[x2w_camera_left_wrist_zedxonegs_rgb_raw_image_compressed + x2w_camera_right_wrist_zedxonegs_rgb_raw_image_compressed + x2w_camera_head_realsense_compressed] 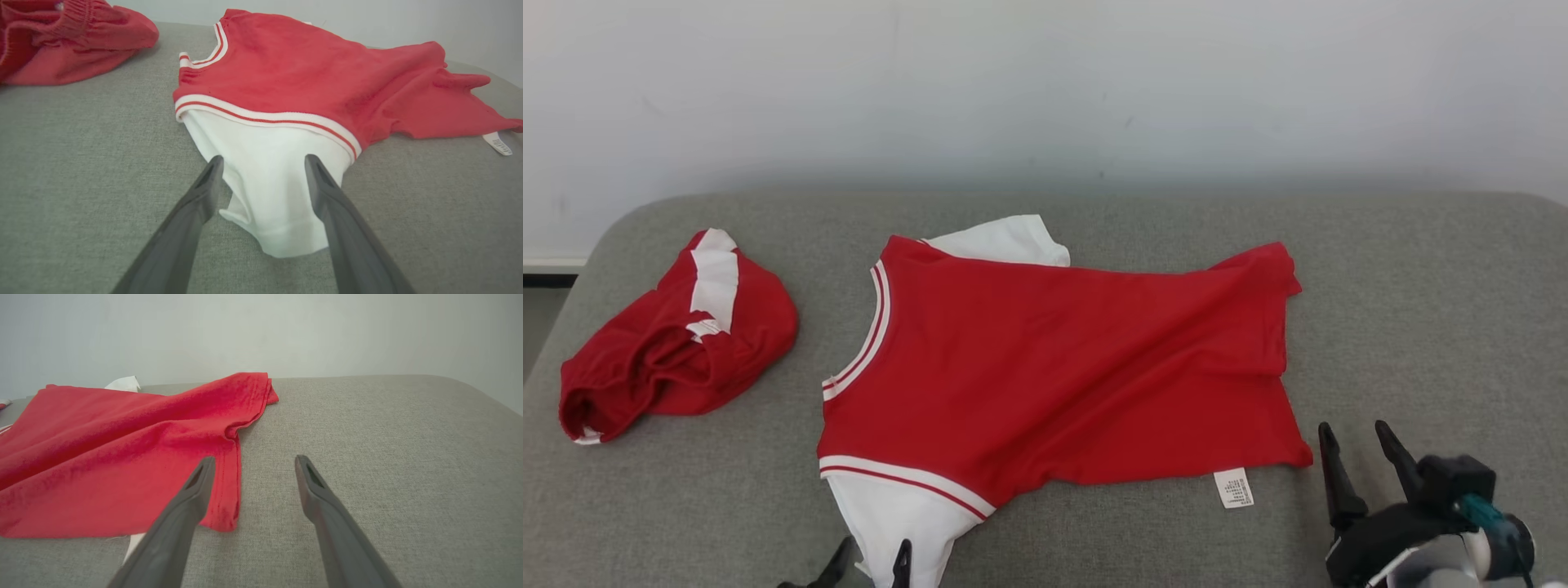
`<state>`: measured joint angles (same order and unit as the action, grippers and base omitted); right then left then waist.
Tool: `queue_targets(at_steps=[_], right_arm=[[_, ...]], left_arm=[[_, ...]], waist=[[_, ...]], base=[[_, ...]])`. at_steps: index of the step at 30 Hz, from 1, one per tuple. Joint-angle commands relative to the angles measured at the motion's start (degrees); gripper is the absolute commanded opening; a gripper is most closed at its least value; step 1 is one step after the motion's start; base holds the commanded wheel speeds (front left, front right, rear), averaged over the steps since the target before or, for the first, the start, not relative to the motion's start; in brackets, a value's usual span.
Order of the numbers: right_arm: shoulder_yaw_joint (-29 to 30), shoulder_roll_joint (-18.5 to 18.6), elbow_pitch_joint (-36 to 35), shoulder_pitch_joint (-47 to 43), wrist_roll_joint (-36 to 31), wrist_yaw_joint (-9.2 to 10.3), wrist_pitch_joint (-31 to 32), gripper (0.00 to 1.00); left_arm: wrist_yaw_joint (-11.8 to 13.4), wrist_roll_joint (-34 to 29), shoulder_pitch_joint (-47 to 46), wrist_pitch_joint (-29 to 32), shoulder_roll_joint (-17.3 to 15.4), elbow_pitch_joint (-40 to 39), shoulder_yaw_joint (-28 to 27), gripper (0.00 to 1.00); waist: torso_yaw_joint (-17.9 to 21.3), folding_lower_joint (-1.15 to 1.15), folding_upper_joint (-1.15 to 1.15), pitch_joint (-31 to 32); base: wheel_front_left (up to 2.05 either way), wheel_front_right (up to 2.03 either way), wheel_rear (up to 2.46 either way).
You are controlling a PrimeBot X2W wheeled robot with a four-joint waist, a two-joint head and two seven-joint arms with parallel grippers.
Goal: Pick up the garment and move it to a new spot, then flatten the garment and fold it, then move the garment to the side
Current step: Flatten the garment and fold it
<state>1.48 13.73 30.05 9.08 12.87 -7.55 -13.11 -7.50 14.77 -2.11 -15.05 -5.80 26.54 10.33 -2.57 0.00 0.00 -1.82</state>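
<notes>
The garment (1054,367) is a red T-shirt with white sleeves and striped trim, spread mostly flat across the grey cushion, its collar toward the left and its hem toward the right. My left gripper (870,563) hangs open at the bottom edge, its fingers straddling the near white sleeve (265,192) without closing on it. At the lower right my right gripper (1356,445) stands open just off the shirt's near hem corner (222,516), where a white care label (1233,487) sticks out. The garment (122,457) lies left of its fingers.
A second red and white piece of clothing (674,339) lies bunched at the cushion's left end, also seen as a red heap (61,36). Bare grey cushion (1437,310) stretches to the right of the shirt. A pale wall (1045,82) backs the cushion.
</notes>
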Motion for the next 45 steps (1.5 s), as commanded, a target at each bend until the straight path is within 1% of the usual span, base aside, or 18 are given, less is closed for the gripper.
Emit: queue_targets(at_steps=[1,2,5,9,13,18,19,20,21,22,23,25,28,32,34,36,40,45], right_arm=[[-1.1,0.0,3.5,2.5,0.2,0.13,-0.5,1.00],[-1.1,0.0,3.5,2.5,0.2,0.13,-0.5,1.00],[-2.6,-0.1,9.2,6.0,0.5,0.13,-0.9,1.00],[-3.8,-0.3,14.9,8.7,0.8,0.13,-1.6,1.00],[-5.2,-0.5,18.4,10.0,1.2,0.13,-2.0,1.00],[-6.6,-1.1,21.3,11.4,1.9,0.13,-2.0,1.00],[-6.9,-1.3,21.9,11.7,2.2,0.13,-2.0,0.84],[-7.3,-1.7,22.5,11.9,2.5,0.13,-2.0,0.33],[-7.5,-1.9,22.5,12.2,2.8,0.13,-2.0,0.00],[-7.7,-2.0,22.1,12.4,3.0,0.13,-2.0,0.00],[-7.8,-2.1,21.7,12.5,3.3,0.13,-2.0,0.00],[-7.8,-1.8,20.4,12.4,3.6,0.13,-2.0,0.00],[-7.7,-1.3,17.7,11.4,4.2,0.13,-2.0,0.00],[-6.7,-0.8,12.0,10.2,5.9,0.13,-2.0,0.00],[-6.4,0.0,9.0,10.0,7.0,0.13,-2.1,0.00],[-6.5,0.7,6.3,10.5,7.8,0.13,-2.1,0.00],[-7.4,2.0,2.0,14.1,10.3,0.13,-2.1,0.00],[-9.7,3.9,-0.4,23.9,13.9,0.13,-0.5,0.00]], left_arm=[[0.1,0.8,-1.9,-0.2,-0.5,2.6,1.1,1.00],[0.1,0.8,-1.9,-0.2,-0.5,2.6,1.1,1.00],[0.1,1.2,-4.3,-0.2,-0.5,6.7,1.6,1.00],[0.1,1.3,-6.2,-0.2,0.3,9.8,0.2,1.00],[0.1,2.1,-7.4,-0.2,1.2,12.7,0.9,1.00],[0.1,5.3,-8.9,-0.1,1.9,16.2,2.2,1.00],[0.1,6.2,-9.2,-0.1,2.0,16.9,2.4,1.00],[0.1,7.3,-9.4,-0.1,2.2,18.3,2.9,1.00],[0.1,8.2,-9.7,0.1,2.3,19.5,3.7,0.91],[0.0,8.7,-10.3,0.1,2.5,20.2,4.4,0.58],[0.0,9.1,-10.8,0.2,2.6,20.5,5.3,0.00],[-0.1,10.1,-11.3,0.1,2.6,20.3,6.2,0.00],[0.0,10.8,-11.1,0.0,1.2,17.6,5.9,0.00],[0.1,10.5,-9.9,-0.2,-0.5,10.4,4.0,0.00],[0.1,10.6,-9.9,-0.2,-1.3,6.0,2.8,0.00],[0.1,9.5,-11.0,-0.2,-2.8,2.0,2.1,0.00],[0.1,8.9,-15.9,0.4,-5.8,-3.9,3.3,0.00],[0.1,11.3,-28.4,6.1,-10.7,-9.1,7.2,0.00]], waist=[[-0.1,0.00,0.00,-1.5],[-0.1,0.00,0.00,-1.5],[-0.5,0.00,0.00,-2.5],[-1.3,0.00,0.00,-3.1],[-1.7,0.00,0.00,-3.4],[-1.6,0.00,0.00,-3.3],[-1.6,0.00,0.00,-3.3],[-1.6,0.00,0.00,-3.3],[-1.7,0.00,0.00,-3.2],[-1.7,0.00,0.00,-3.2],[-1.7,0.00,0.00,-3.1],[-1.7,0.00,0.00,-3.0],[-1.5,0.00,0.00,-2.8],[-1.2,0.00,0.00,-2.9],[-1.0,0.00,0.00,-3.2],[-0.7,0.00,0.00,-3.5],[-0.1,0.00,0.00,-4.8],[1.0,0.00,0.00,-8.8]], base=[[0.00,0.00,0.00],[0.00,0.00,0.00],[0.00,0.00,0.00],[0.00,0.00,0.00],[0.00,0.00,0.00],[0.00,0.00,0.00],[0.00,0.00,0.00],[0.00,0.00,0.00],[0.00,0.00,0.00],[0.00,0.00,0.00],[0.00,0.00,0.00],[0.00,0.00,0.00],[0.00,0.00,0.00],[0.00,0.00,0.00],[0.00,0.00,0.00],[0.00,0.00,0.00],[0.00,0.00,0.00],[0.00,0.00,0.00]])
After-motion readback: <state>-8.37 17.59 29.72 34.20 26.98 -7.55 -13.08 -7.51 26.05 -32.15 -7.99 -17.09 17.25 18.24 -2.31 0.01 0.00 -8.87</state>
